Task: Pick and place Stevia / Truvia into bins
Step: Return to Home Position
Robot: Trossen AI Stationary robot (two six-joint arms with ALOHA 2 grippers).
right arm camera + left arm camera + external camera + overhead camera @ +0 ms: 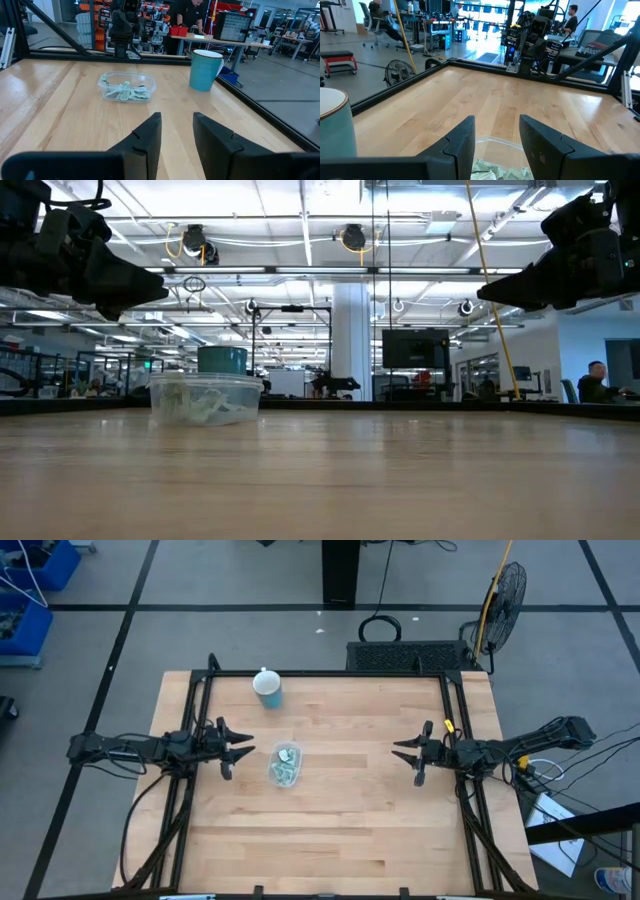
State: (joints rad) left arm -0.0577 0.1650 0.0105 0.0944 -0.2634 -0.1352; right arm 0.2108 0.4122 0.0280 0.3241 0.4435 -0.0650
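The clear shallow container (pixel 285 765) stands on its base on the wooden table, left of centre, with several pale green and white sachets (pixel 127 93) lying inside it. It also shows in the low view (pixel 205 399) and at the lower edge of the left wrist view (pixel 497 150). My left gripper (pixel 244 744) hovers open above the table just left of the container, empty. My right gripper (pixel 404 754) hovers open over the right part of the table, far from the container, empty. No sachet shows loose on the table.
A light blue cup with a white inside (pixel 267 688) stands near the far edge, beyond the container. A black frame (pixel 330 672) runs along the table's far, left and right sides. Bare wood lies between the container and my right gripper. A fan (pixel 505 595) stands on the floor beyond.
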